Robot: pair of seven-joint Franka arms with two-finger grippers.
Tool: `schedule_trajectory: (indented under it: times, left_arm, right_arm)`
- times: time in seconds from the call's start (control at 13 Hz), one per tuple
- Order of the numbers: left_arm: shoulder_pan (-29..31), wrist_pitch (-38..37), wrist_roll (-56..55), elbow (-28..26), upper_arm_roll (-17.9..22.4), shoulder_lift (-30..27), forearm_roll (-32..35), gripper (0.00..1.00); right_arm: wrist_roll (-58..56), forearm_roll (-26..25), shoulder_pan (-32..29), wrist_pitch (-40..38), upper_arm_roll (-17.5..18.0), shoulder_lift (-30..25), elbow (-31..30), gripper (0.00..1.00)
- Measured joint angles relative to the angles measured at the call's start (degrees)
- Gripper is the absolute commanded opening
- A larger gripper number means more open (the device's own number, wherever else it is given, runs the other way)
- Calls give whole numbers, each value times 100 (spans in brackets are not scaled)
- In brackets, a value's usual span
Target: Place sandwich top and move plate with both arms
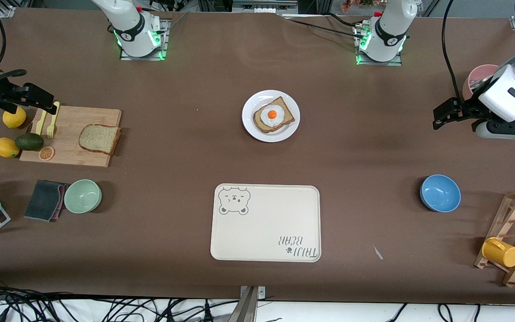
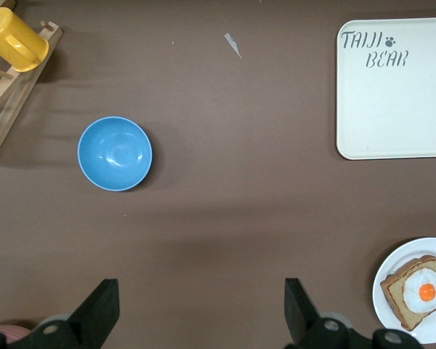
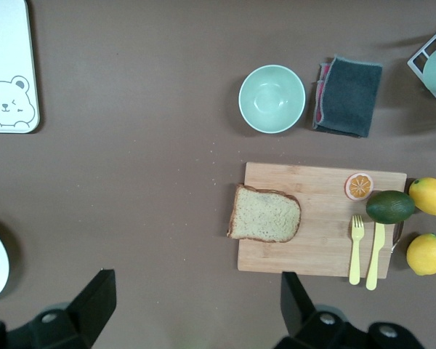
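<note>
- Tray [image 1: 265, 222] lay nearest the camera, nothing on it.
- Bread [image 1: 99, 138] sat on board [image 1: 72, 136], right arm's end; rounded top pointed away from the plate, long axis along the bench.
- Plate [image 1: 271, 116] mid-bench, w/ egg slice [image 1: 273, 115].
- Right gripper [image 1: 38, 102] released, over board's edge; left gripper [image 1: 447, 114] released, waiting.
- Step: likely pre-grasp; next: right gripper down onto bread.

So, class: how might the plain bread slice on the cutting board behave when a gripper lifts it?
The sandwich top looks thin and porous, so probably light and somewhat bendy. It lies flat on the cutting board, overhanging one edge, so that edge likely offers a grip.
</note>
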Motion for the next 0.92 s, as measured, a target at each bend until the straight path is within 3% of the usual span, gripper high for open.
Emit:
schedule_trajectory:
  times: [0.92]
  left_arm:
    - [0, 0, 0, 0, 0, 0, 0, 100]
  right_arm:
    - [7, -2, 0, 0, 214, 11, -79, 100]
